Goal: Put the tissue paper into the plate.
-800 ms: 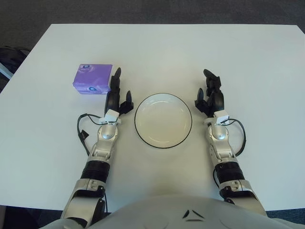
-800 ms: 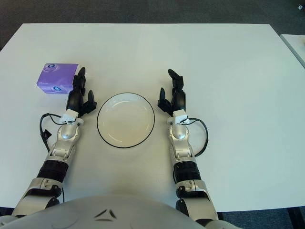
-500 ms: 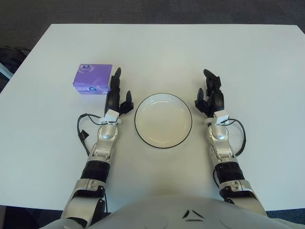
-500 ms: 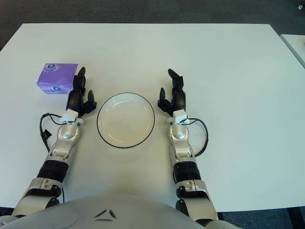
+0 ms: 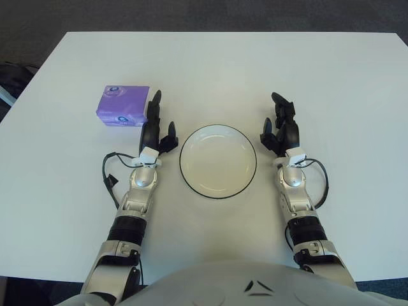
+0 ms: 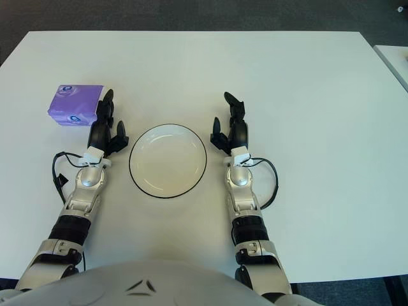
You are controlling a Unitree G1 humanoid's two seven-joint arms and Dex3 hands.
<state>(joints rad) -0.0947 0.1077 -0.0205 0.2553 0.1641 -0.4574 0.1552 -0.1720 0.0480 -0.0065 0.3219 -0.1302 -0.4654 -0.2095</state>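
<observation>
Tissue pack (image 5: 122, 106) sits near the worktop's (image 5: 331, 76) left edge, about midway back, not in the plate (image 5: 218, 129) yet. Plate is empty, centred toward the near edge between my two hands. Left hand (image 5: 153, 129) is just beside the pack's right side, fingers loosely apart, holding nothing; can't tell if the fingertip touches it. Right hand (image 5: 282, 129) shows right of the plate, fingers apart, idle.

Risks as I see them: left hand is alongside the pack, not over it, so closing from here likely shoves it toward the left edge instead of gripping. Soft wrapper may squash and slip from three fingers. On the carry, a low pass could clip the plate rim and skid it.
</observation>
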